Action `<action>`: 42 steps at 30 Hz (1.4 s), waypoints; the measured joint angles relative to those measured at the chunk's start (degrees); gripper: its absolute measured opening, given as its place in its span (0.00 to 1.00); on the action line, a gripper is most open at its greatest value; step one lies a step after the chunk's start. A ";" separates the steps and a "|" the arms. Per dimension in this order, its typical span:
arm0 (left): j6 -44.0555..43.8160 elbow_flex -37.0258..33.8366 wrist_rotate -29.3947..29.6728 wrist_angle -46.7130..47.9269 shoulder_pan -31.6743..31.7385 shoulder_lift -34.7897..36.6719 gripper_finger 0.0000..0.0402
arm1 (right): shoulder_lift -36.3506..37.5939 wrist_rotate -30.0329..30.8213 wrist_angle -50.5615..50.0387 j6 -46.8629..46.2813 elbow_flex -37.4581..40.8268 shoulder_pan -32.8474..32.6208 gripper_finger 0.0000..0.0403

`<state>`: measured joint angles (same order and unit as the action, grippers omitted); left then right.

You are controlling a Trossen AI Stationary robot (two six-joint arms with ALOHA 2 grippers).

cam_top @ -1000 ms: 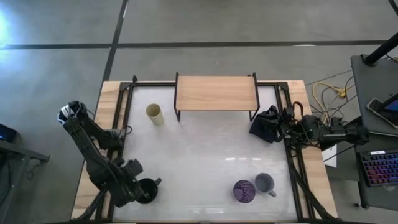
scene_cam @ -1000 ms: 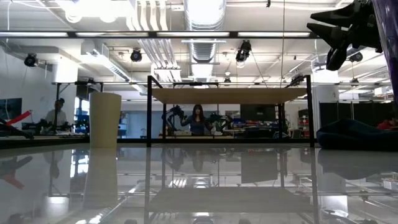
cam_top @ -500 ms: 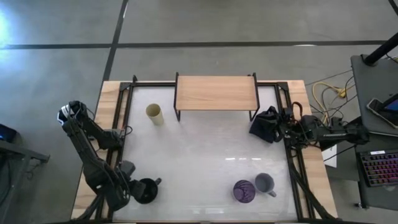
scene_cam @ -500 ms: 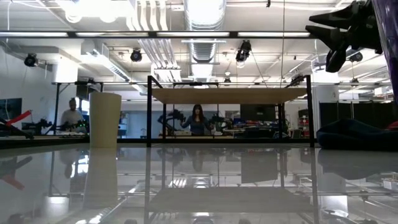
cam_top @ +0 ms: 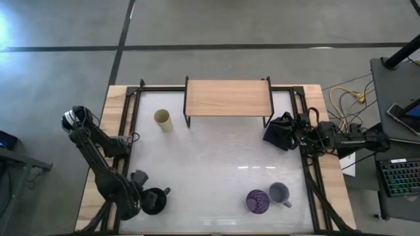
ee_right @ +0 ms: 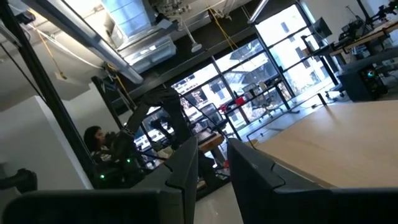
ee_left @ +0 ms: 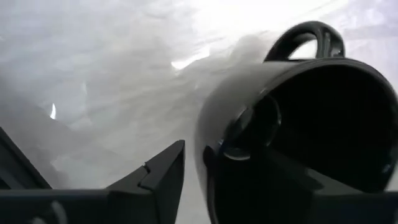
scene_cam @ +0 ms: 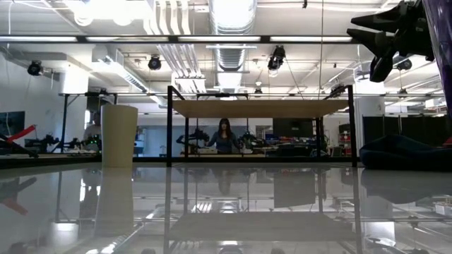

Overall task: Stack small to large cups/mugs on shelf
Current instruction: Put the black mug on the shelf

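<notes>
Jaws of the left gripper (ee_left: 193,180) sit spread around the black mug's (cam_top: 155,200) rim at the surface's near left corner, the right gripper's (ee_right: 211,168) jaws hang apart, and the shelf (cam_top: 228,98) holds no cups yet.

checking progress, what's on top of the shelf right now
Nothing shows on the shelf: its wooden top is bare in the high view. The floor beneath it is covered from above.
</notes>
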<state>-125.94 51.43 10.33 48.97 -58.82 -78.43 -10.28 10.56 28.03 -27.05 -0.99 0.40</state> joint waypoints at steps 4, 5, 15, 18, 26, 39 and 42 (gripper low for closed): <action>5.77 -0.93 -0.16 -0.09 1.00 0.98 0.23 | -0.02 0.00 -0.09 -1.31 0.00 0.00 0.20; 7.90 -1.20 -0.15 -0.12 1.41 1.20 0.17 | -0.04 0.00 -0.11 -1.59 0.00 0.00 0.20; 50.81 -1.84 0.03 3.25 9.91 2.81 0.02 | -0.35 -0.31 -0.26 -7.54 0.00 0.00 0.20; 69.88 -1.93 1.48 4.47 13.11 3.96 0.02 | -1.22 -0.43 -0.28 -9.18 0.00 0.00 0.20; 123.88 -2.00 -1.70 -1.70 23.06 5.46 0.01 | -5.95 -0.47 -0.18 -14.31 0.00 0.00 0.20; 146.37 -2.16 -11.48 -5.97 28.62 2.67 0.06 | -13.33 -0.51 4.20 -16.97 0.00 -0.02 0.20; 146.03 -2.20 -11.45 -6.55 28.63 2.40 0.08 | -13.57 -0.50 4.07 -16.61 0.00 -0.02 0.20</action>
<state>20.09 49.23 -1.13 42.41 -30.20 -76.03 -23.86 10.07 32.10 -43.66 -0.99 0.38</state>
